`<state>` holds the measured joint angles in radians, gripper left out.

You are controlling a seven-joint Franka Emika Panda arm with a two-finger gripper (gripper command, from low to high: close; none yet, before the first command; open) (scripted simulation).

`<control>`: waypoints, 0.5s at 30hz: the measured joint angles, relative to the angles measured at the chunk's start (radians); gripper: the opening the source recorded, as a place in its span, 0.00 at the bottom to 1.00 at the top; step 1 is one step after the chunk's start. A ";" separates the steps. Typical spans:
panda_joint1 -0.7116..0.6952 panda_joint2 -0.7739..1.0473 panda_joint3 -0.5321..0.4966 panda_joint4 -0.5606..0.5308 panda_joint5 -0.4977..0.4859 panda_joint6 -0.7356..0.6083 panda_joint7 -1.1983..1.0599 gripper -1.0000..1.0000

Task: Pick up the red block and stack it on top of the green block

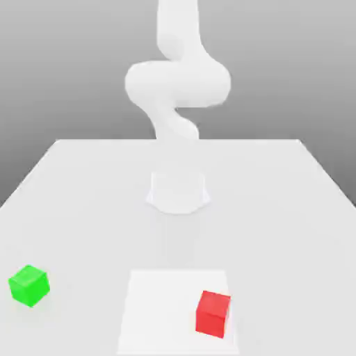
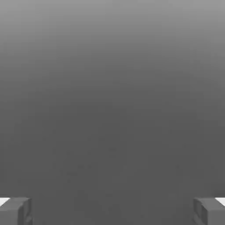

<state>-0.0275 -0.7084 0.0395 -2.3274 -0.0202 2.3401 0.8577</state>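
One red block, lower right of the exterior frame. One green block, lower left. One white table. One white arm, upper centre. One gripper, with two grey fingertips at the hand frame's lower corners.

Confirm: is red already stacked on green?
No, in the exterior view the red block sits on the table, well apart from the green block at that view's left.

The arm is cut off by the exterior view's top edge; claw fingertips look cropped.
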 joint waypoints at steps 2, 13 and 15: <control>-0.021 0.078 0.031 -0.023 -0.018 0.034 0.050 0.50; -0.093 0.482 0.147 -0.143 -0.110 0.208 0.305 0.50; -0.094 0.554 0.156 -0.164 -0.120 0.240 0.346 0.50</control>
<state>-0.1214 -0.1544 0.1953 -2.4917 -0.1404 2.5801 1.2036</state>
